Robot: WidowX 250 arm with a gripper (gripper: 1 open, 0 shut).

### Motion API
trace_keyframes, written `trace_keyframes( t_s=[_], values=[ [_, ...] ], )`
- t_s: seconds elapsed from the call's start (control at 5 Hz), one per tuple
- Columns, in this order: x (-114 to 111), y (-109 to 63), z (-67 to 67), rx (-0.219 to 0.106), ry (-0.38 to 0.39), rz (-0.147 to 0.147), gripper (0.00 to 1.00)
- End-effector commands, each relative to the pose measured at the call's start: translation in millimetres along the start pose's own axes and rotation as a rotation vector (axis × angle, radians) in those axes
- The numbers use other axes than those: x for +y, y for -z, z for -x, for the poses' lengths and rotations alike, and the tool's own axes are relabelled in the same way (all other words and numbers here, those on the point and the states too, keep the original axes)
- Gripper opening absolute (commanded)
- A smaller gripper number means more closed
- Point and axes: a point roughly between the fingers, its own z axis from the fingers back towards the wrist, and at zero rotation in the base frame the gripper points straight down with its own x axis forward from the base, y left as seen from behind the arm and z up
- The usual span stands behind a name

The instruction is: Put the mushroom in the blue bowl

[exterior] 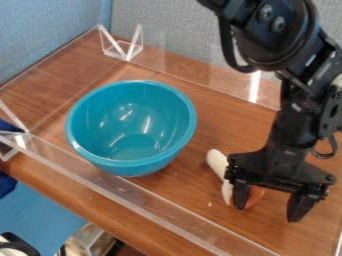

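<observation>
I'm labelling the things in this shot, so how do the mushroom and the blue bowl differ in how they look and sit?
The mushroom is much smaller than the blue bowl. The mushroom has a cream stem and a reddish cap, while the bowl is plain turquoise. The mushroom lies on its side, partly hidden by the gripper's fingers, whereas the bowl stands upright in full view. Both rest on the wooden table.
</observation>
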Motion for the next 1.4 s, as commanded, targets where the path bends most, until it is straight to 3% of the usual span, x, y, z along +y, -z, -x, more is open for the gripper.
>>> trace_keyframes(
  t_s=[0.0,0.4,0.8,1.2],
  values=[
    [7.0,-3.8,-23.2,-0.033,0.007,0.03,1.0],
    [-3.3,-1.6,-32.8,-0.061,-0.01,0.044,1.0],
    [1.5,8.0,-34.4,-0.079,-0.005,0.051,1.0],
    [22.0,1.3,-31.6,-0.091,-0.098,0.042,1.0]
  ],
)
